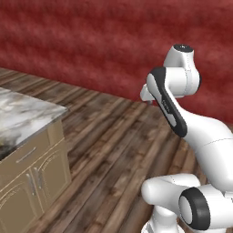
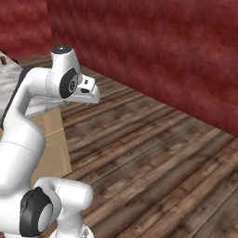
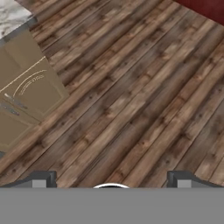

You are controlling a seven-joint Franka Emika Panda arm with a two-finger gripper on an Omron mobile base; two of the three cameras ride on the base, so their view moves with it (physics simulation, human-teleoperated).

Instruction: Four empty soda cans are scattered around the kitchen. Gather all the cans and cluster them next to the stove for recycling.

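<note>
My gripper [image 3: 111, 180] hangs open over bare wooden floor, its two dark fingertips [image 3: 43, 179] set wide apart with nothing between them. In the right base view the white hand [image 2: 88, 94] points down beside the corner of a marble counter [image 2: 14, 79]. A small red object [image 2: 3, 60], possibly a soda can, stands on that counter at the far left edge, too small to tell for sure. The stove is out of view.
A marble-topped island [image 1: 22, 113] with beige cabinet doors [image 1: 41, 177] stands to the left; its doors [image 3: 26, 92] also appear at the left of the hand view. A red wall [image 2: 153, 56] runs behind. Wooden floor [image 1: 113, 150] stretches ahead and to the right.
</note>
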